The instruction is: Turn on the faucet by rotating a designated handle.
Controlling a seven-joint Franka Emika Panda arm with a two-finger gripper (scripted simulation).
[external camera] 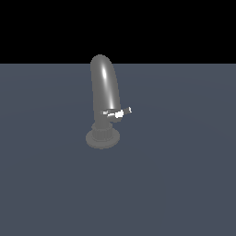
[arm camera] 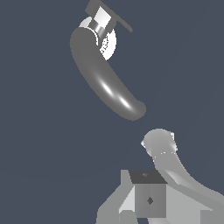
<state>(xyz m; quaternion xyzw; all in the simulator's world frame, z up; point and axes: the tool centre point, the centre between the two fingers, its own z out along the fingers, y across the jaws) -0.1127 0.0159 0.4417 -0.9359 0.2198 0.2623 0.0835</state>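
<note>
The faucet is a tall glossy grey spout on a round ridged base, standing mid-scene in the exterior view. The handle is a short lever with a bright white tip. It sticks out from the lower body toward the exterior view's right. In the wrist view I look down on the spout and see the handle beyond it. Only grey parts of my gripper show at the frame's edge. They are apart from the faucet and touch nothing. The arm is out of the exterior view.
The faucet stands on a flat dark blue-grey surface that runs to a black background at the back. No other objects show.
</note>
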